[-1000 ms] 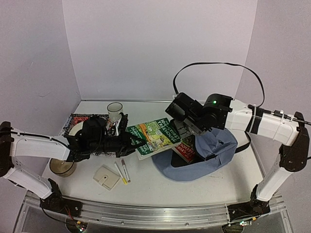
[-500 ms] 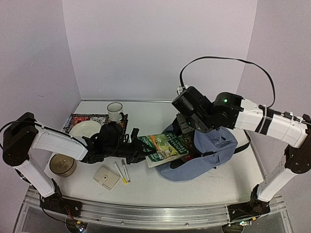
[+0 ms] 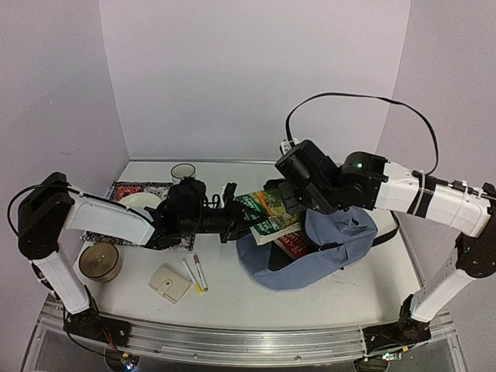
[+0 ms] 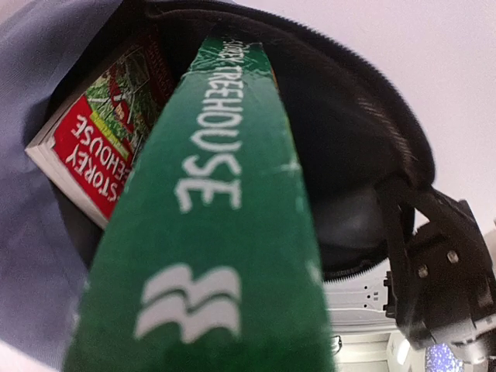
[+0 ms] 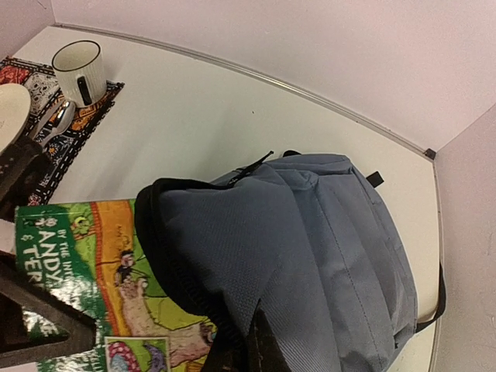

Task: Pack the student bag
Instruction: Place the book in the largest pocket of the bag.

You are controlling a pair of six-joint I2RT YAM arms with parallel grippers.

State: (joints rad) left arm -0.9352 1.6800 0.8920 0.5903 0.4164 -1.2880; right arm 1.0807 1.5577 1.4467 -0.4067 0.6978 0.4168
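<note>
Student bag (image 3: 345, 236) lies on its side, right of centre on the counter (image 3: 325, 306), mouth facing left. Red book (image 3: 291, 245) is inside. Right end effector (image 5: 246, 342) pinches the upper rim fabric, lifting it. Green book (image 3: 267, 211) sits partway into the mouth, its outer edge clamped by the left end effector (image 3: 231, 219). Wallet (image 3: 170, 283) and pens (image 3: 196, 273) lie front-left.
</note>
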